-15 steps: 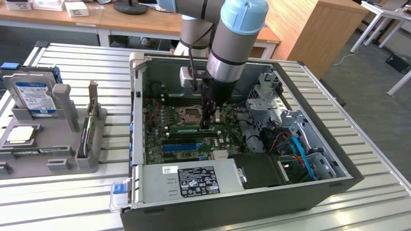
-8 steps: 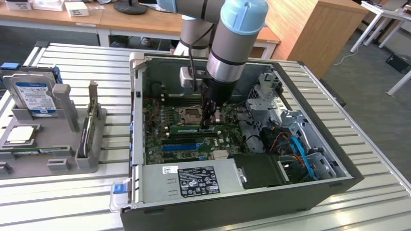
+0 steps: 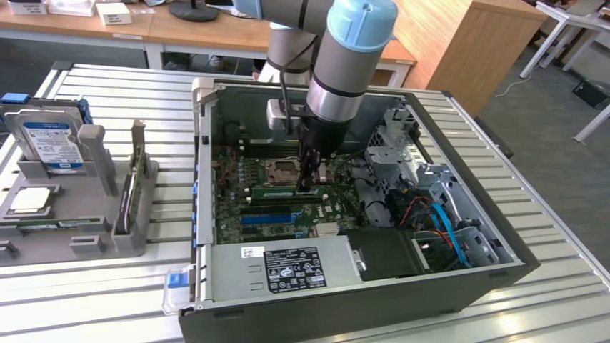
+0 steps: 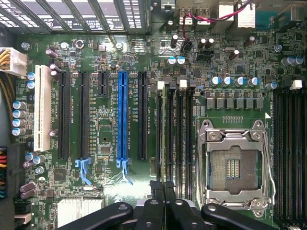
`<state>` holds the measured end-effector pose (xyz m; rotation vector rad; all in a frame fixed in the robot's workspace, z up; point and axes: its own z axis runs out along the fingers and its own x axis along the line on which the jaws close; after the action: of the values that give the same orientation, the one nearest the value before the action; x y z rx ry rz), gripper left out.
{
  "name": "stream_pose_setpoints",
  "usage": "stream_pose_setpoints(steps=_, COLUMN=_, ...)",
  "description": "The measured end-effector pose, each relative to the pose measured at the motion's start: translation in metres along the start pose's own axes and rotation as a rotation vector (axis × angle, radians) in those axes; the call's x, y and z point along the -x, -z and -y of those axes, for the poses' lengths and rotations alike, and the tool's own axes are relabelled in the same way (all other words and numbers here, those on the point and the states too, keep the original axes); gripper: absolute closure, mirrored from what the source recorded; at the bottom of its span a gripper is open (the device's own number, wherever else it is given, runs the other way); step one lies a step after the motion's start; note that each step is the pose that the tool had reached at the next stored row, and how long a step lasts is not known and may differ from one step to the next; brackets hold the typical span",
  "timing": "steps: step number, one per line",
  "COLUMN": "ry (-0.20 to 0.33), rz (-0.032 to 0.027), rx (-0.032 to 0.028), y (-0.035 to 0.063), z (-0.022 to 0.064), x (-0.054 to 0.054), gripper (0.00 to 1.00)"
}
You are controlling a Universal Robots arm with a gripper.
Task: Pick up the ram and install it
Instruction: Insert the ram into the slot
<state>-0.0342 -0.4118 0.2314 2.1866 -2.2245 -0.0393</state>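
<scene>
Slatted bench [image 3: 558,286] carries the open case [image 3: 203,143]. The case lies on its side so that the board faces up and I can reach it from directly above.

Reference landmark: the CPU socket [image 3: 283,170] [image 4: 233,165].

1. Tool state. My tool [image 3: 308,187] [image 4: 163,187] is closed, with the fingertips drawn together. It points straight down at the black memory slots just beside the socket, on the side toward the blue slot [image 4: 122,115].

2. Ram position. The ram [image 3: 276,192] [image 4: 169,134] stands on edge in one of those slots, between the socket and the blue slot and parallel to both. It appears to be in the slot rather than lifted clear of it.

3. Ram relative to tool. My fingertips sit at the stick's top edge, near one of its ends, and the rest of the stick runs out from under them along the slot. I cannot tell whether they pinch the edge or only bear on it. With the fingertips drawn together, I judge bearing on it more likely.

4. Reason for the arrangement. The stick stands edge-down because its contacts must enter the slot vertically. I hold the tool upright so that any force runs straight into the slot and not sideways against the board.
</scene>
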Motion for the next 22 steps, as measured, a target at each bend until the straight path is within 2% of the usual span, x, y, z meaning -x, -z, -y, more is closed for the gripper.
stream_pose_setpoints(steps=11, ry=0.0, rz=0.0, rx=0.0, y=0.0, z=0.0, x=0.0, gripper=0.89)
stream_pose_setpoints(steps=12, ry=0.022, rz=-0.0007, rx=0.0001, y=0.0, z=0.0003, x=0.0, gripper=0.89)
stream_pose_setpoints(steps=15, ry=0.022, rz=-0.0006, rx=0.0, y=0.0, z=0.0003, x=0.0, gripper=0.89)
stream_pose_setpoints(steps=22, ry=0.022, rz=-0.0004, rx=0.0001, y=0.0045, z=0.0001, x=0.0001, gripper=0.89)
